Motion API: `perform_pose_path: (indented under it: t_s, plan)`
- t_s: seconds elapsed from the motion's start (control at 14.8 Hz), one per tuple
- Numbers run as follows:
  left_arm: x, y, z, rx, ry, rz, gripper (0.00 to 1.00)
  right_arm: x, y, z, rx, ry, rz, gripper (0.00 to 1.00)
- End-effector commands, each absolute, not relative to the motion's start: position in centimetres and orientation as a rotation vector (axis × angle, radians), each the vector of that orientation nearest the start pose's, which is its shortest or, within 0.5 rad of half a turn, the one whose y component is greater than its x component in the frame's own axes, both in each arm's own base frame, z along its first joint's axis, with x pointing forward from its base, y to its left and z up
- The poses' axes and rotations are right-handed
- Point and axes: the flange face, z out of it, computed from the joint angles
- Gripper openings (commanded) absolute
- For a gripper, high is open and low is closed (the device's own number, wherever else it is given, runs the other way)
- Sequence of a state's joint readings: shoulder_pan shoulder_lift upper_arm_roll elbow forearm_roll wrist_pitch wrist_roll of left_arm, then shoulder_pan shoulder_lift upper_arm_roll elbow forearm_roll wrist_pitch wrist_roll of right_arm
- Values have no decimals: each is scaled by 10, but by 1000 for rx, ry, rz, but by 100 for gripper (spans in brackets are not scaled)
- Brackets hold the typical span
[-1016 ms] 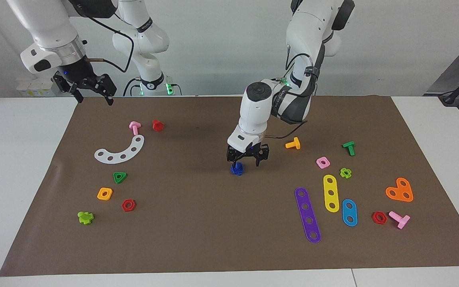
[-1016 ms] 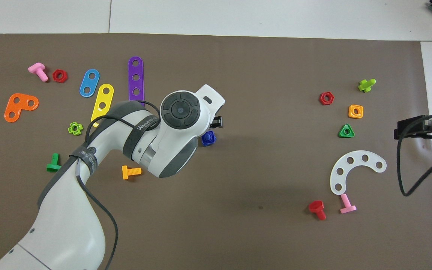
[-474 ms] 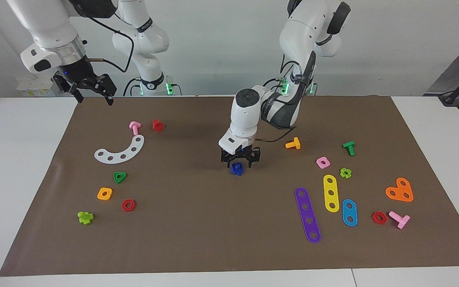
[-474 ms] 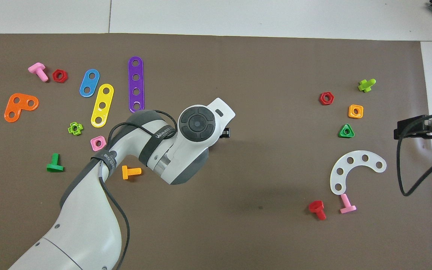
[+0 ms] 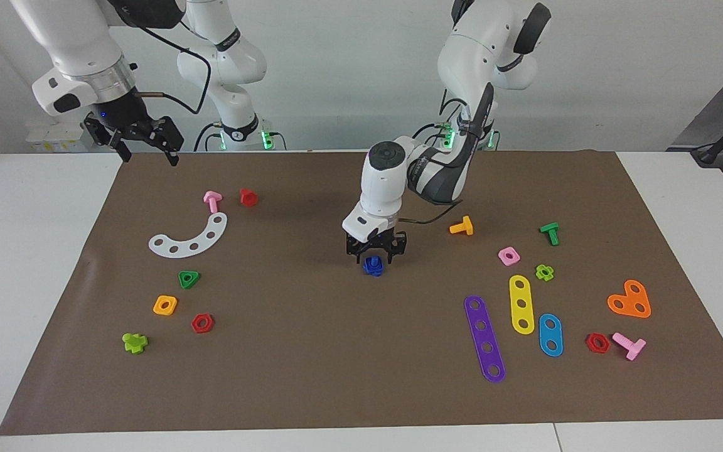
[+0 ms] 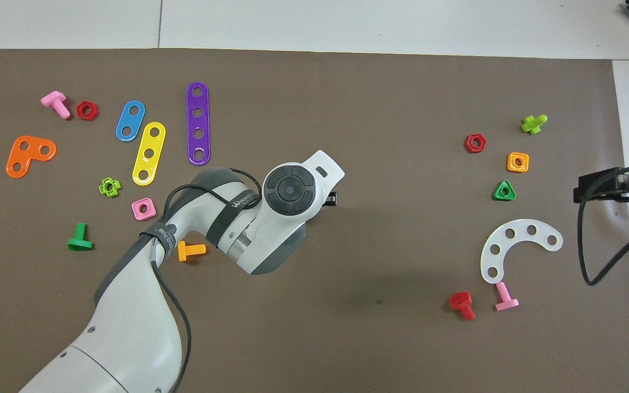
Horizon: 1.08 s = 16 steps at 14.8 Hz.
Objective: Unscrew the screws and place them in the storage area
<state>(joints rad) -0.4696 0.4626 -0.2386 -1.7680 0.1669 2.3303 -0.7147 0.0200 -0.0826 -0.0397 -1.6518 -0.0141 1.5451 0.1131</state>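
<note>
The dark blue screw (image 5: 373, 265) stands in the middle of the brown mat, with a blue piece under it. My left gripper (image 5: 374, 253) is low over the screw, open, with a finger on each side of its top. In the overhead view the left wrist (image 6: 288, 188) hides the screw. The storage area holds the white curved strip (image 5: 189, 237) (image 6: 516, 248), a green triangular nut (image 5: 189, 279), an orange square nut (image 5: 165, 305) and a red hex nut (image 5: 202, 323). My right gripper (image 5: 142, 147) (image 6: 617, 188) waits, open, above the mat's edge at the right arm's end.
A pink bolt (image 5: 212, 201), a red bolt (image 5: 248, 197) and a lime bolt (image 5: 135, 342) lie around the storage area. Toward the left arm's end lie an orange bolt (image 5: 462, 226), a green bolt (image 5: 550, 233), a pink nut (image 5: 508, 255), coloured straight strips (image 5: 484, 338) and an orange heart plate (image 5: 630, 300).
My left gripper has shifted toward the right arm's end and come down, from beside the blue screw to straddling it. In the overhead view its wrist now covers the screw. The right arm has not moved.
</note>
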Motion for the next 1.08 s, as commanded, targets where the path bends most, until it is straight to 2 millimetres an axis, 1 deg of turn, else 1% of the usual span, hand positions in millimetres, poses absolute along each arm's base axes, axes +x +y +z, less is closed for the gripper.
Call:
perform_pose_path:
  t_s: [0.0, 0.41, 1.02]
  plan:
    - [512, -419, 312, -3181, 105, -205, 78, 522, -14, 630, -3143, 183, 48, 100]
    - [514, -418, 312, -3185, 103, -212, 71, 522, -14, 630, -3143, 183, 50, 100]
    - [516, -413, 309, -3181, 92, -205, 65, 522, -14, 629, -3143, 183, 53, 100]
